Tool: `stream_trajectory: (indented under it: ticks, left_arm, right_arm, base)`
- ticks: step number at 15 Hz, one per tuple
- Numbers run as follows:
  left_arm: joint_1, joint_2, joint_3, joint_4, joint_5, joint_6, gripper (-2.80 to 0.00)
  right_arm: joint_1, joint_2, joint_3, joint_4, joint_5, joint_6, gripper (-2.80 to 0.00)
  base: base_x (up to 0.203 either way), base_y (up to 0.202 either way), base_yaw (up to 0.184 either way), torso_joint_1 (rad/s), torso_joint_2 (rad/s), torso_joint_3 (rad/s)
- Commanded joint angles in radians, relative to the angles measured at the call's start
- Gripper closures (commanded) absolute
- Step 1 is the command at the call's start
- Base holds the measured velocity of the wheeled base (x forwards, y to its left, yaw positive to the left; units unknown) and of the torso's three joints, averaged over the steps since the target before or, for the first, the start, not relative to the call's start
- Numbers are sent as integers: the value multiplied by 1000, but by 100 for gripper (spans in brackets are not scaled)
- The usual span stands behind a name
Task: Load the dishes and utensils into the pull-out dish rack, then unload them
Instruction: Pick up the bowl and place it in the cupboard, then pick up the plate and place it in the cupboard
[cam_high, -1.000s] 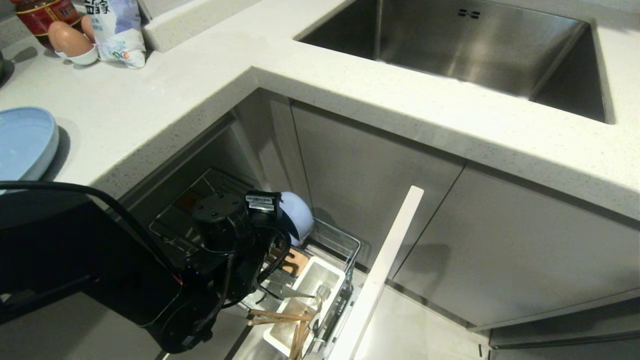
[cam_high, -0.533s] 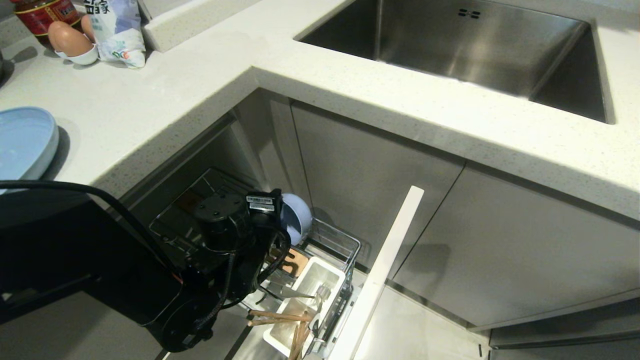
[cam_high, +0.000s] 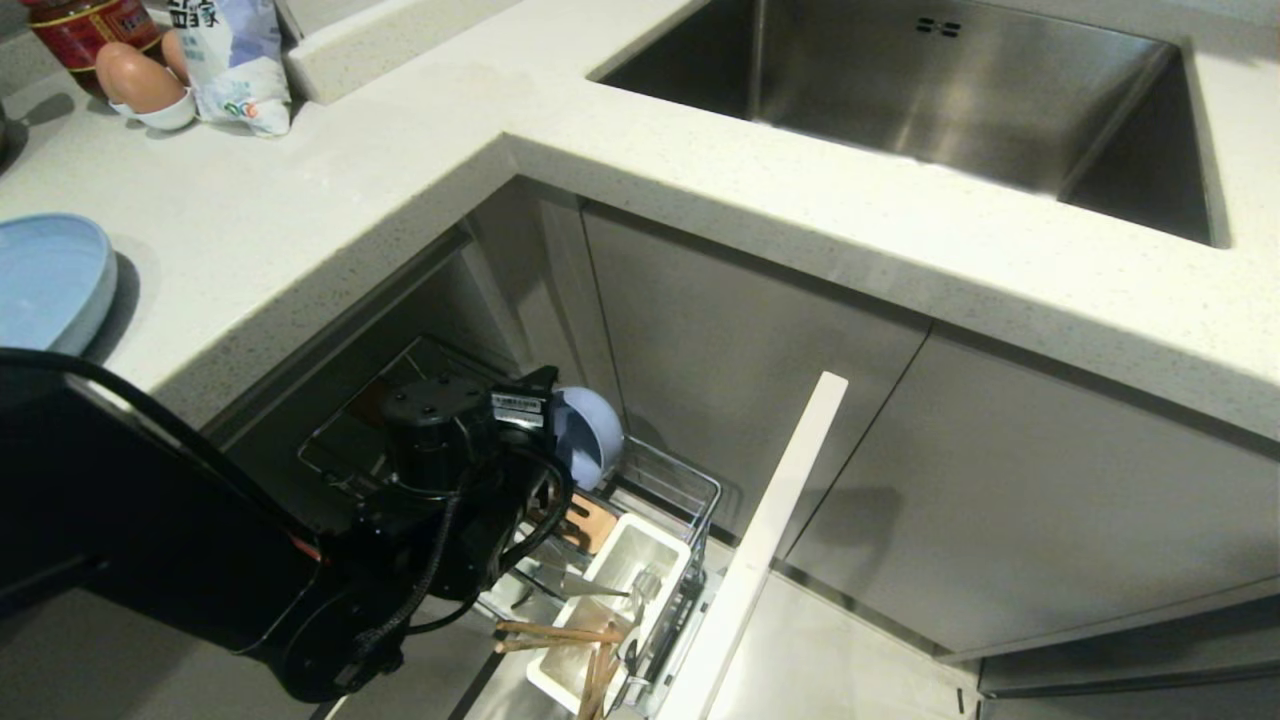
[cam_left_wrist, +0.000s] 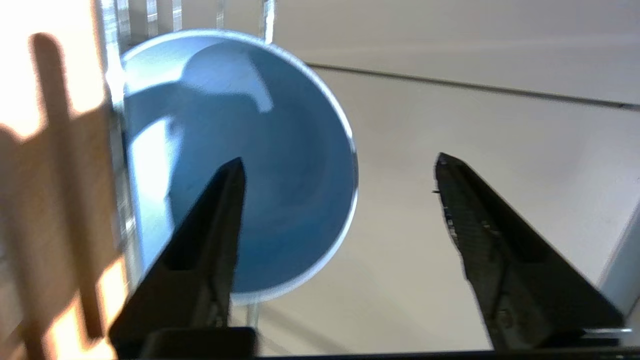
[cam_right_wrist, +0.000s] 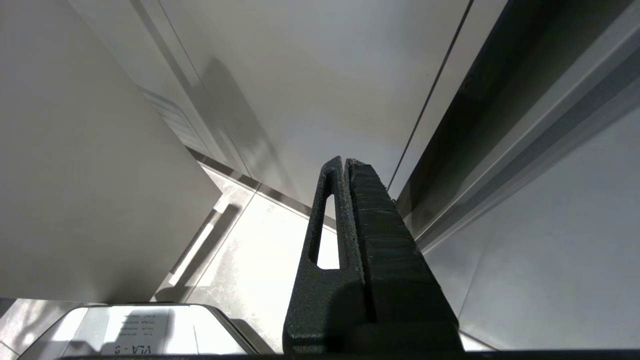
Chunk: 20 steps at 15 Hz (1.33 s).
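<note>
Head view: the left arm is seen reaching down from the lower left into the rack (cam_high: 668, 478), which is pulled out below the worktop (cam_high: 400, 190) beside the sink (cam_high: 930, 90). The bowl (cam_high: 592, 436) is stood on edge at the rack's back end, just beyond the arm's wrist. A second ago it showed its pale rounded outside higher up and was clamped in the claw; now it sits lower with its hollow turned toward the arm, and the arm has been drawn back a little toward the lower left.

In the left wrist view the left claw (cam_left_wrist: 340, 165) is seen spread wide, nothing being held. The bowl (cam_left_wrist: 280, 170) lies beyond the two fingers (cam_left_wrist: 210, 235), its rim falling between them, with its open side facing the camera; whether one finger touches it cannot be told. It leans beside the wooden strip (cam_left_wrist: 50, 165) and the chrome wires.

Nearer the white front panel (cam_high: 770, 520), the cutlery box (cam_high: 640, 570) is unchanged: the chopsticks (cam_high: 560, 633) lie across its near end and the spoon (cam_high: 645, 583) stands in it. The plate (cam_high: 50, 285) rests on the worktop at far left, as before.

The right claw (cam_right_wrist: 345, 165) is shown in its own wrist view pressed shut and empty, parked near the cabinet fronts.
</note>
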Motion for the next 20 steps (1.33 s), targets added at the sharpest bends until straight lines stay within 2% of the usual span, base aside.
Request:
stream_trajectory:
  ticks: [1,5,6,9,11,14,15,18,20]
  left_arm:
    - [-7,-88,-8,94,5,-16,-280]
    - [-42,-288,-78,443,4,-45,-280]
    - [-55,-326,-96,503,12,-46,0]
    - [-89,-408,-160,651,54,-33,0]
    - [-110,-459,-216,769,62,34,0]
    - [-130,-542,-331,901,118,133,0]
    - [-131,-568,-400,934,123,202,0]
    - [-119,-612,-647,1074,132,496,0]
    - [-98,-601,-834,1170,131,612,0]
  right_arm:
    - [0,0,1,0,0,0,0]
    - [0,0,1,0,0,0,0]
    - [0,0,0,0,0,0,0]
    - [0,0,0,0,0,0,0]
    - [0,0,0,0,0,0,0]
    - [0,0,0,0,0,0,0]
    - [0,0,0,0,0,0,0]
    - [0,0,0,0,0,0,0]
    - [0,0,2,0,0,0,0]
  base:
    - [0,0,0,0,0,0]
    - [0,0,0,0,0,0]
    - [0,0,0,0,0,0]
    - [0,0,0,0,0,0]
    - [0,0,0,0,0,0]
    - [0,0,0,0,0,0]
    - [0,0,0,0,0,0]
    - [0,0,0,0,0,0]
    - [0,0,0,0,0,0]
